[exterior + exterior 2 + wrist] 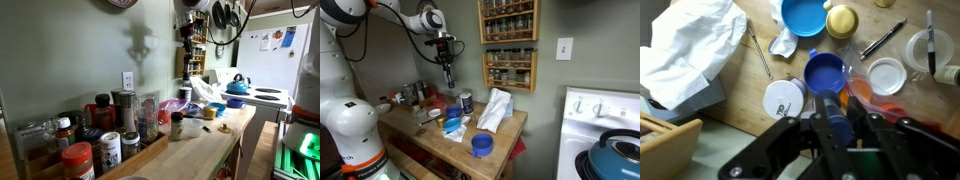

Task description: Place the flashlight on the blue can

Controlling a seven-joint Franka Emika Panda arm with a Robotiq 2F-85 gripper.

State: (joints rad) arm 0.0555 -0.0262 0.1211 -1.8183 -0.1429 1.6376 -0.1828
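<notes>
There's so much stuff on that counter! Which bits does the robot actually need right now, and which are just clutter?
Part of the job:
- flashlight, held in the gripper
- blue can, just below it

Just lying about:
- crumpled white cloth
- blue bowl
- black pen
- white jar
- kettle on the stove

A home kitchen. A wooden butcher-block worktop [205, 145] runs along a pale grey-green wall, its left side crowded with spice jars [80, 158] and other containers. Wooden spice racks [508, 20] filled with small bottles hang on the wall above the worktop. To its right stands a white stove [605, 108] with a blue kettle [620, 155] on top. At the far end, pans [225, 18] hang overhead near a white fridge [278, 50] with papers on its door. A wall socket [128, 80] sits above the jars.
</notes>
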